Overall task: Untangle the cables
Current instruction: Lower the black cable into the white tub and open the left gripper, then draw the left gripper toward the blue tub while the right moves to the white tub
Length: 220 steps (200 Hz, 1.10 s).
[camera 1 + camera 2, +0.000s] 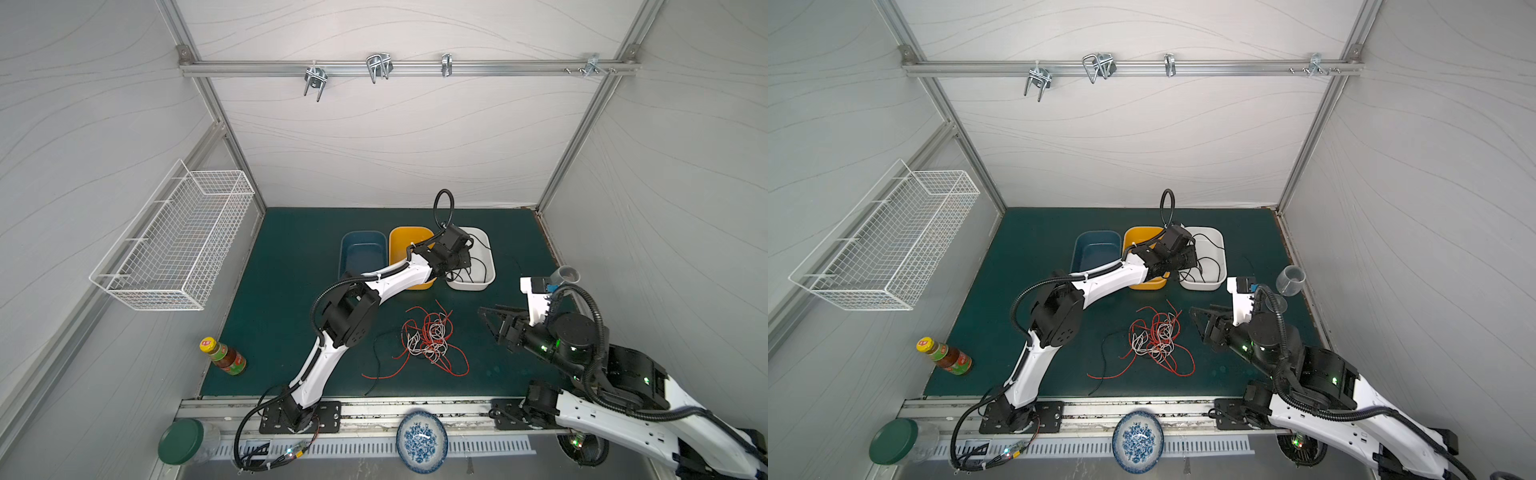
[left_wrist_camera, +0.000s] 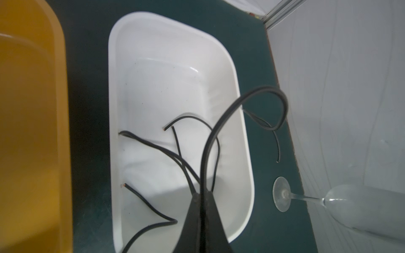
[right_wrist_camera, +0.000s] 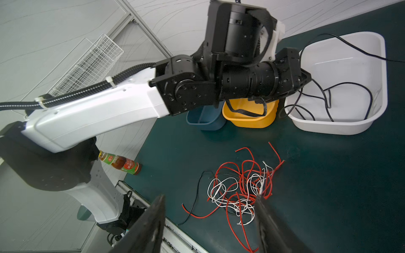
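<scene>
**Task items.** Tangle of thin red, white and black cables [image 1: 430,340]: lies mid-table, in front of the tubs. A separate bunch of thin black cables [image 2: 153,149] hangs into the white rectangular plastic tub [image 2: 175,65].

**Left pincer** [image 2: 201,193]: closed tight on the black bunch, over the white tub.

**Right pincer** [image 3: 209,198]: fingers spread wide, holding nothing, near the tangle and facing it.

**Labelled goods.** Brown sauce bottle with yellow cap and green-and-red label [image 1: 224,356]: stands at the table's left edge. Its lettering is too small to read.

**Beside the white tub.** The left wrist view shows one black strand looped over the tub rim onto the table, and the foot and stem of a clear wine glass [image 2: 281,195] beside the tub. In both top views the right arm partly hides that glass.

**Other containers.** Yellow plastic tub [image 1: 405,241] and dark blue plastic tub [image 1: 361,249], in a row with the white one.

**Surface and room.** Dark green matted table [image 1: 291,270]. Pale grey panelled walls in aluminium framing. White wire basket [image 1: 178,245] on the left wall.
</scene>
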Motion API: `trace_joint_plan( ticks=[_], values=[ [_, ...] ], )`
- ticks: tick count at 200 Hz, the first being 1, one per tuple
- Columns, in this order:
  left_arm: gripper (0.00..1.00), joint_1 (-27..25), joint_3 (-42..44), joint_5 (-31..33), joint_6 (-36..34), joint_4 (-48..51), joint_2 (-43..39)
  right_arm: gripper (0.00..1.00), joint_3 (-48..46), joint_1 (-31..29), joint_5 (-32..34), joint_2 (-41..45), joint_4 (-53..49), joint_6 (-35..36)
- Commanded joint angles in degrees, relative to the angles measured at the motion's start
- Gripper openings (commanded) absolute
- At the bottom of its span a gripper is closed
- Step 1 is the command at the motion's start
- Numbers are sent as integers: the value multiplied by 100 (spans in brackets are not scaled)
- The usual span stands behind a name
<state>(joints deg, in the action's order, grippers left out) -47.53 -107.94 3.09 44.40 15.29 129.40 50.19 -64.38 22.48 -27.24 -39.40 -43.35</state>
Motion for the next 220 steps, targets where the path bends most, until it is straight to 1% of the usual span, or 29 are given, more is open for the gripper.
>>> trace_joint_plan(
  ticks=[1,24,43,51,73,89,104,110,124,135,152,167,180,203,220],
  values=[
    [0,-11,-401,122,39,372,306,65,109,-22,-180,-102,203,-130],
    [0,-11,-810,83,-4,719,609,64,131,-22,-261,-197,265,-131],
    [0,-19,-1002,-34,-10,768,717,64,149,-22,-244,-215,268,-154],
    [4,-9,-1072,-44,-24,781,738,64,158,-22,-219,-215,261,-151],
    [19,3,-1356,-90,-89,924,786,64,201,-22,-103,-194,131,-181],
    [21,25,-1581,-203,-142,1011,823,64,195,-22,-15,-166,73,-219],
    [26,60,-1781,-289,-179,1119,857,64,201,-22,65,-156,0,-264],
    [28,75,-1857,-299,-186,1153,861,64,216,-22,97,-160,-34,-269],
    [38,111,-1989,-385,-202,1195,812,64,262,-22,199,-174,-156,-303],
    [43,140,-2078,-399,-238,1260,765,64,298,-22,269,-176,-262,-332],
    [48,216,-2182,-321,-300,1423,665,65,349,-18,391,-181,-426,-387],
    [49,381,-2089,-392,-249,1479,497,65,401,-22,557,-185,-614,-478],
    [50,552,-1815,-501,-174,1404,210,66,452,-21,772,-220,-786,-492],
    [51,859,-988,-582,-107,1127,-601,70,483,6,1141,-396,-1025,-477],
    [51,996,-432,-555,-153,1029,-1234,72,530,147,1205,-627,-1125,-452]
  ],
)
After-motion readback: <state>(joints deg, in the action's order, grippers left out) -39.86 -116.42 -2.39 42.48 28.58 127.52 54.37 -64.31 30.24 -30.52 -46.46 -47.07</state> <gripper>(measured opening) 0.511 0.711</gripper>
